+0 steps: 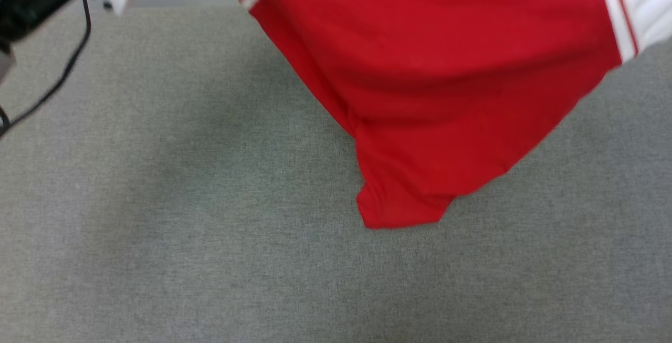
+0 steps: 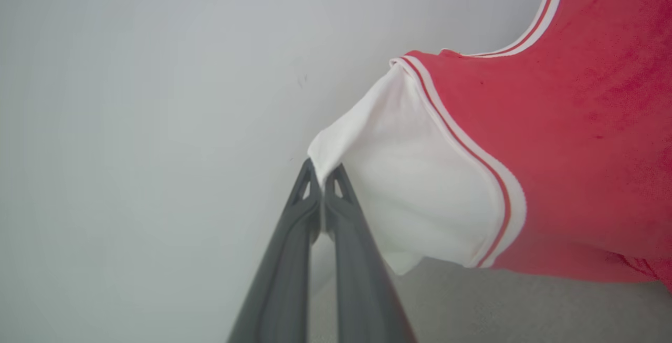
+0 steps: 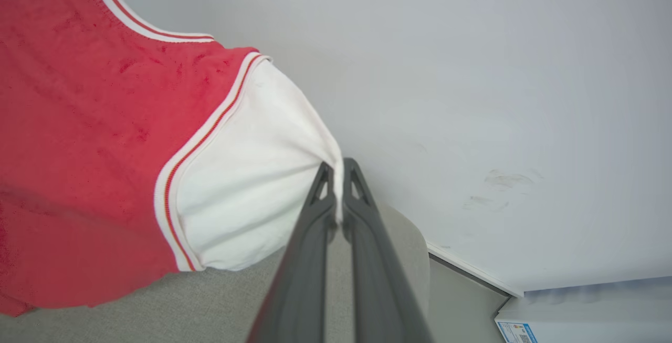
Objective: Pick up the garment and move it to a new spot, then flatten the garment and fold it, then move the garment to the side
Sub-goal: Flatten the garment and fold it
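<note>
Hanging over the grey tabletop (image 1: 184, 238), the garment (image 1: 446, 70) fills the head view's 12-to-2 o'clock. The left end effector (image 2: 321, 175) pinches one white sleeve (image 2: 420, 185), red body at its 2 o'clock; the right end effector (image 3: 341, 172) pinches the other, red body at its 10 o'clock.

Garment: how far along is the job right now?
Done: pickup. The left gripper and right gripper are each shut on a white sleeve, and the garment hangs unfolded over the grey surface. In hand: the move to a new spot. Left: laying it down, flattening, folding, moving it aside.
</note>
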